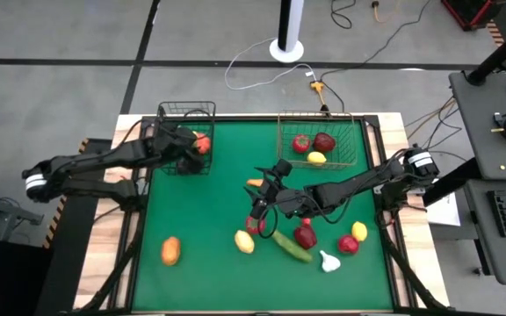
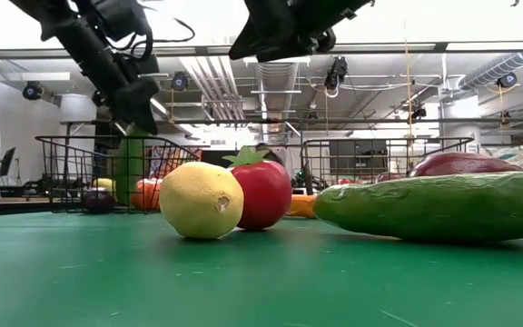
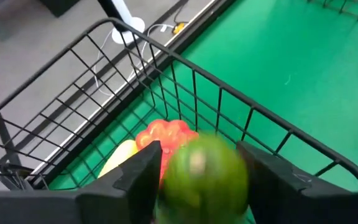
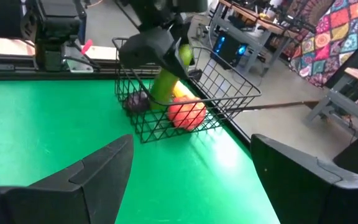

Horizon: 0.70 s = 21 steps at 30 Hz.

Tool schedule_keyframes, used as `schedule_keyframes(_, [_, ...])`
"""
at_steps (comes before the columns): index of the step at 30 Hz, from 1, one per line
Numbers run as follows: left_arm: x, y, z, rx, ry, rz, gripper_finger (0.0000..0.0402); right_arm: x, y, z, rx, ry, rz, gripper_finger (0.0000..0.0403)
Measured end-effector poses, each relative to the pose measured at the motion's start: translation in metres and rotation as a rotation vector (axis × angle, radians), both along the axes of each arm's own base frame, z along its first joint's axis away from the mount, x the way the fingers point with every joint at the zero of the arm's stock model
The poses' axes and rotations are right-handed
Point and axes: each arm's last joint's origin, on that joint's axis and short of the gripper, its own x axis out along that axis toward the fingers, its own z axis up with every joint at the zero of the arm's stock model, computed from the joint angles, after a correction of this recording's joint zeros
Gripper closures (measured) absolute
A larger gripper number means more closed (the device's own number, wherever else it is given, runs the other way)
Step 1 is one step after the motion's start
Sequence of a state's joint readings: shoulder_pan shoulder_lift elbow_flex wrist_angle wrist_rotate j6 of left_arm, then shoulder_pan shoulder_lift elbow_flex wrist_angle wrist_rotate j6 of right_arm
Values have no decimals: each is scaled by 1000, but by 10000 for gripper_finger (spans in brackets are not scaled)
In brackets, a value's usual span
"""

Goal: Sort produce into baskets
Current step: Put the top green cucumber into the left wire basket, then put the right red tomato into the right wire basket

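Observation:
My left gripper [image 1: 191, 145] hangs over the narrow black wire basket [image 1: 185, 132] at the far left. A green cucumber [image 4: 166, 81] stands nearly upright in that basket. Its upper end [image 3: 204, 171] sits between the gripper's parted fingers. A red-orange tomato [image 3: 163, 134], a yellow piece [image 3: 120, 158] and a purple piece [image 4: 137, 99] lie on the basket's floor. My right gripper [image 1: 260, 197] hovers open and empty over the middle of the table, above a red tomato [image 1: 255, 225]. The wider basket [image 1: 314, 140] at the far right holds two red pieces and a yellow one. My left gripper's fingers [image 3: 138, 177] come from above, slanting down, and stand on either side of the cucumber's upper end [image 3: 194, 162]. That end shows blurred while the fingers show sharp. I cannot tell whether the fingers touch it. The cucumber's lower end reaches down to the basket floor.
Loose produce lies on the green mat: an orange fruit [image 1: 171, 250], a lemon [image 1: 244, 241], a second cucumber [image 1: 292, 247], a dark red piece [image 1: 305, 235], white garlic [image 1: 328, 261], a red piece [image 1: 348, 244], a yellow piece [image 1: 359, 231] and an orange piece [image 1: 255, 183].

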<state>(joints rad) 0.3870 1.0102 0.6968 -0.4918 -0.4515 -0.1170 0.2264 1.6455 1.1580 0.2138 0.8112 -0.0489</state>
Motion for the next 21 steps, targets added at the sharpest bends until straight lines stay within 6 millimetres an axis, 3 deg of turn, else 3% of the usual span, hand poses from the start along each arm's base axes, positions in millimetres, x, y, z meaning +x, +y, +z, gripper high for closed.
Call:
schedule_keyframes(12, [1, 1, 1, 4, 6, 9, 197, 0, 0, 0, 35, -22, -11, 81])
schedule_keyframes(21, [-5, -2, 52, 71, -55, -23, 196, -4, -1, -4, 89, 0, -35, 78])
